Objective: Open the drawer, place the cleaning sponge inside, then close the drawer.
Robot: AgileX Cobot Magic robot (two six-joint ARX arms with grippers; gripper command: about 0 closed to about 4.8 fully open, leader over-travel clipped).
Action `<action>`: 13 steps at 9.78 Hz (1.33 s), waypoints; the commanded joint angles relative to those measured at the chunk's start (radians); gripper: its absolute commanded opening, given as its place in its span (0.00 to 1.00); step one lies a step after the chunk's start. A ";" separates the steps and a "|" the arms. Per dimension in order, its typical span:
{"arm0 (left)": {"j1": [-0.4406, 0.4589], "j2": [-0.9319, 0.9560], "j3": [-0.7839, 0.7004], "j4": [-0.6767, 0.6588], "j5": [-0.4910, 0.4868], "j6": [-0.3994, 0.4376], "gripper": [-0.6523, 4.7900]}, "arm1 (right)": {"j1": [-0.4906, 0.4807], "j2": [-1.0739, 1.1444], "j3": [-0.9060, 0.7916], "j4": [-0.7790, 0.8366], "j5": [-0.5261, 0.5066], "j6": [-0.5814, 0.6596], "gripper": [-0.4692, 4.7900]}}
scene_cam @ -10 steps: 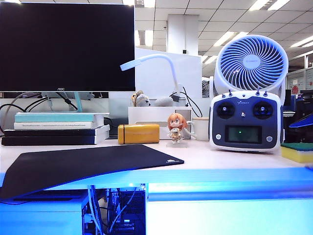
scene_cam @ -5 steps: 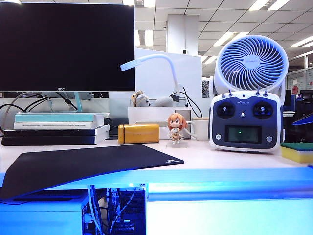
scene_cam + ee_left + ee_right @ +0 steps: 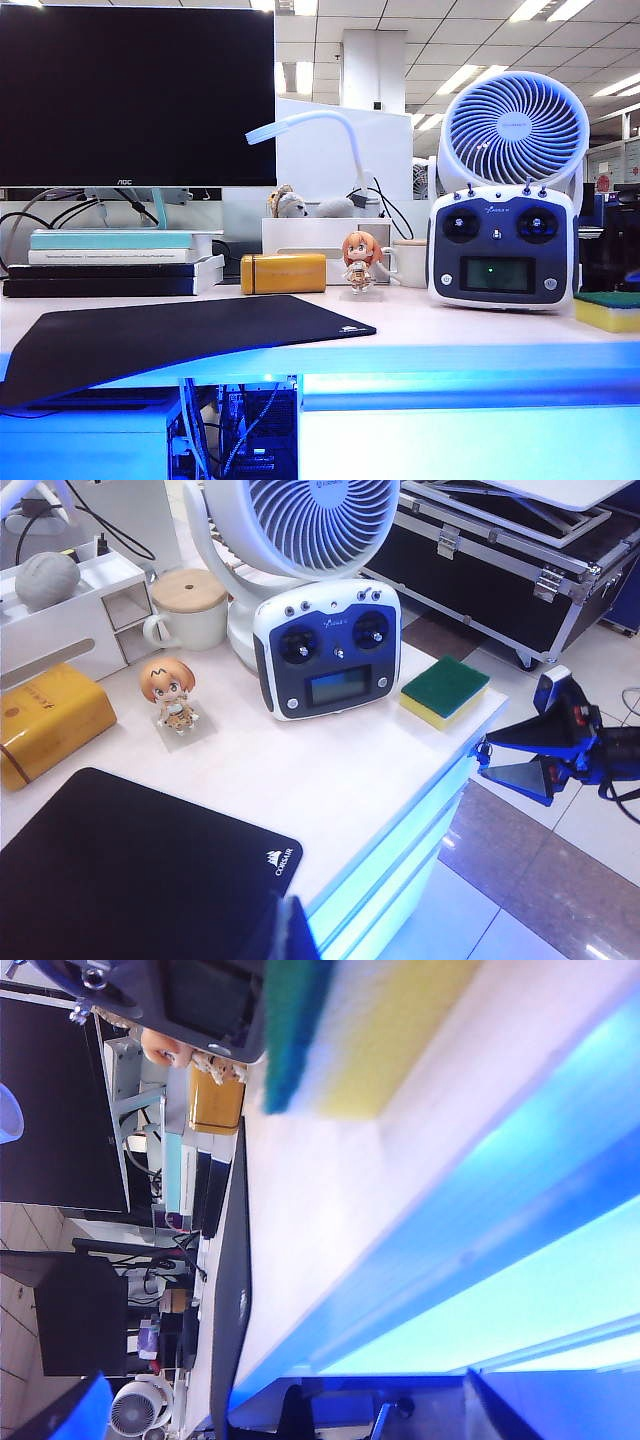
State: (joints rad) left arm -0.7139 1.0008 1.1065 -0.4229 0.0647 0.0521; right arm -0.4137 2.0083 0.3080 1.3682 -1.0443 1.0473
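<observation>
a: where's the right tool [image 3: 484, 758] now?

b: off the worktop's [image 3: 300, 770] end, about level with its surface, jaws spread wide with nothing between them. half a second ago its blue finger showed at the exterior view's right edge, above the sponge; now only a sliver of blue is left there. so it has dropped and swung round.

a: and what's nearest to it?

b: the blue-lit drawer [image 3: 392, 878] front just ahead of its fingertips, still flush and closed. the cleaning sponge [image 3: 445, 688] sits beyond the tool, on the worktop's corner, green side up, apart from the jaws.

a: so it isn't going for the sponge yet.

b: i'd say not. coming down to drawer level looks like the opening step first. the front shows no handle, so finding a purchase on its edge is likely the tricky part.

a: the left tool [image 3: 288, 938]?

b: only a dark finger shows at the wrist view's edge, but it's shut on nothing. it hangs above the black mouse mat [image 3: 130, 870], well away from both sponge and drawer, and the view from it hasn't shifted.
</observation>
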 commanded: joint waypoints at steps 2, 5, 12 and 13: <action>0.000 -0.002 0.004 0.012 0.004 0.000 0.11 | 0.001 0.077 0.054 0.044 -0.007 -0.047 1.00; 0.000 -0.002 0.004 0.011 0.005 0.000 0.11 | 0.001 0.087 0.097 0.041 0.001 -0.043 1.00; 0.000 -0.002 0.004 -0.006 0.007 0.000 0.11 | 0.001 0.098 0.130 0.047 -0.039 -0.021 1.00; 0.000 -0.002 0.004 -0.009 0.007 0.000 0.11 | 0.000 0.098 0.125 0.047 -0.063 -0.026 1.00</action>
State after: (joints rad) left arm -0.7139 1.0004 1.1065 -0.4324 0.0677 0.0521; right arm -0.4145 2.1105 0.4313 1.3991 -1.0931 1.0279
